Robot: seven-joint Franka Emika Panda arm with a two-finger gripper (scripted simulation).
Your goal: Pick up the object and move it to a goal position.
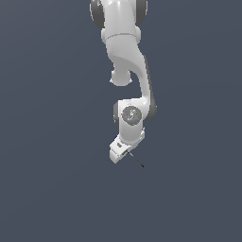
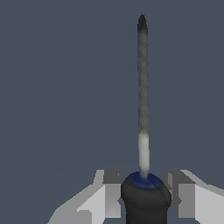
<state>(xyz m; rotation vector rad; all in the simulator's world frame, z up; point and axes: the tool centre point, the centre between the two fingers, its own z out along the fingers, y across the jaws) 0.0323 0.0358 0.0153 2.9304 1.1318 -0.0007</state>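
The object (image 2: 145, 199) is a tiny screwdriver-like tool with a black handle and a blue ring where a thin grey shaft leaves it. In the wrist view the handle sits between the two grey-white fingers (image 2: 111, 188), and the shaft points straight up the picture, ending in a dark tip. My gripper (image 2: 144, 189) is shut on the handle. In the exterior view the white gripper (image 1: 118, 151) hangs tilted under the arm. Only the object's thin dark shaft (image 1: 136, 159) shows there, sticking out toward the exterior view's lower right.
A plain dark grey-blue surface (image 1: 52, 189) fills both views with no other objects on it. The white arm (image 1: 125, 56) comes down from the top middle of the exterior view. No goal marker shows.
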